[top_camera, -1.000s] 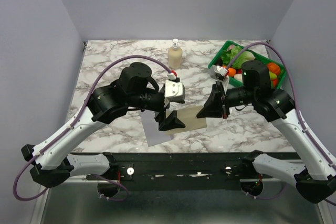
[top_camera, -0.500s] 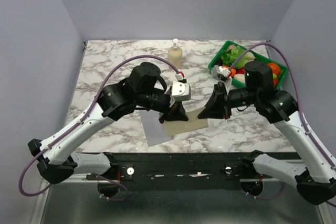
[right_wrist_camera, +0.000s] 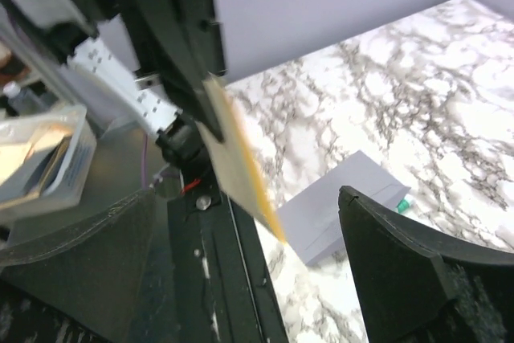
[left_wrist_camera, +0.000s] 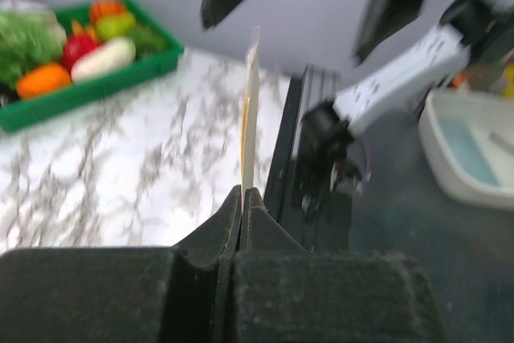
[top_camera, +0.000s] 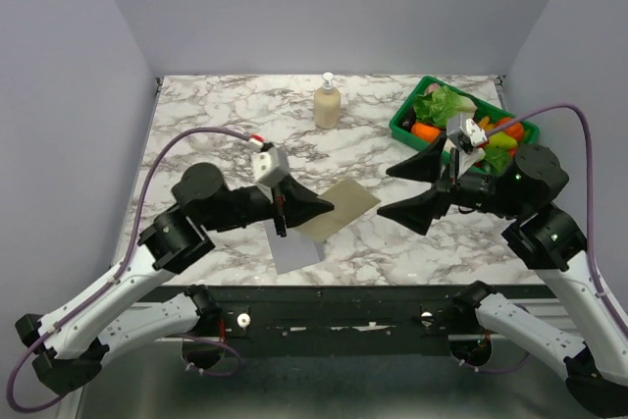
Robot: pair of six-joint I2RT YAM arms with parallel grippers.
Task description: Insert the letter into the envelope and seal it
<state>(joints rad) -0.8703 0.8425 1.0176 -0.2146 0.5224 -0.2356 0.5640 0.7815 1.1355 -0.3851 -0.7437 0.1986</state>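
Right tool point(top_camera: 395, 192) withdrew; left tool point(left_wrist_camera: 242, 198) pinches letter point(top_camera: 345, 205) edge.

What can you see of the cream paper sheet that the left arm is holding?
The flat cream-beige rectangular paper letter looks thin, smooth and uncreased. The left gripper is shut on one edge and holds it clear of the marble table, so the left wrist view shows it edge-on. From above it overlaps a corner of the grey paper envelope lying below. Only the gripper's fingers touch it.
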